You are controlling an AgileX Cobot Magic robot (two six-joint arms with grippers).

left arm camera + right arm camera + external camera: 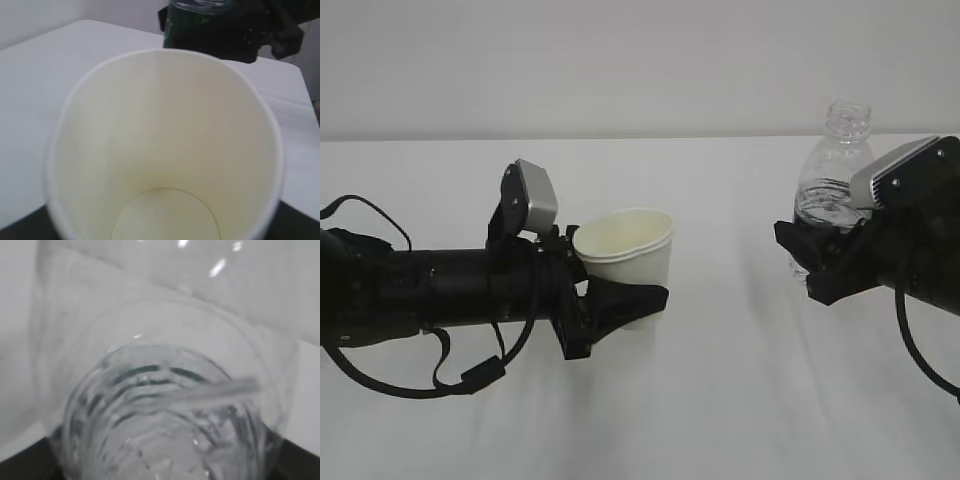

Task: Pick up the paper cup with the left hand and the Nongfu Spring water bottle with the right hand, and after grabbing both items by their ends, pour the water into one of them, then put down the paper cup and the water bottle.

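Ext view: paper cup (628,250) held at approx 1 o'clock of left hand (620,300), upright, lower wall between the black fingers (638,297). Jaws are closed around cup's lower part, grip near the base end. Can't tell if cup base is touching the white table (720,400) or just off it.

Left wrist view looks straight down into the cup (165,150): cream inside, round bottom at 6 o'clock, looks dry, no liquid seen. At 12 o'clock beyond the rim, dark green label of the bottle (192,20) w/ black gripper hardware beside it.

Nongfu Spring water bottle (832,180) at approx 11 o'clock of right hand (820,262), upright, capless neck pointing 12 o'clock. Right jaws clamped on bottle's lower half; label band hidden behind fingers in ext view. Bottle bottom hidden, contact w/ table can't be told.

Right wrist view: clear ribbed bottle wall (165,405) fills frame, blurred; water (165,450) seems to show through the wall low down, level not readable.

Cup and bottle well apart, cup at 9 o'clock of bottle, bottle taller.

Count: 1 cup, 1 bottle, 2 arms, 2 grippers, each holding one item.
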